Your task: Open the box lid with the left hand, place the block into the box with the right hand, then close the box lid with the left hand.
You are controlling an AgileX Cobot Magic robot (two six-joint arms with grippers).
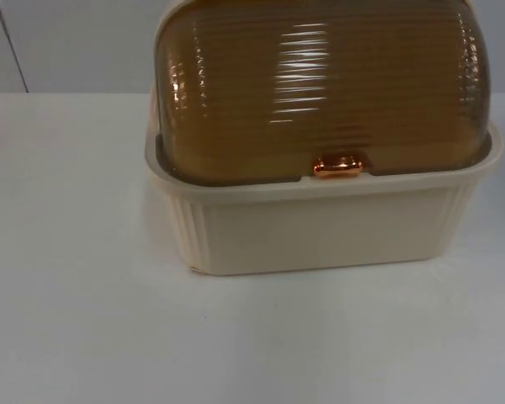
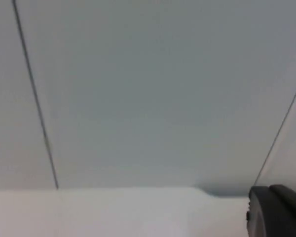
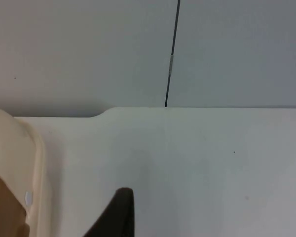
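A cream ribbed box (image 1: 320,227) stands at the middle of the table, close to the far wall. Its amber see-through domed lid (image 1: 320,84) is down on the rim. A shiny copper handle (image 1: 338,165) sits at the lid's front edge. In the right wrist view, the box's cream rim (image 3: 37,163) and a bit of amber lid (image 3: 2,197) lie beside my right gripper (image 3: 116,215), which waits low over the bare table. My left gripper (image 2: 276,212) waits over the table, facing the wall.
The white table top (image 1: 84,320) spreads in front of the box and to both sides. The grey partition wall (image 2: 148,89) with dark vertical seams closes the table's far edge.
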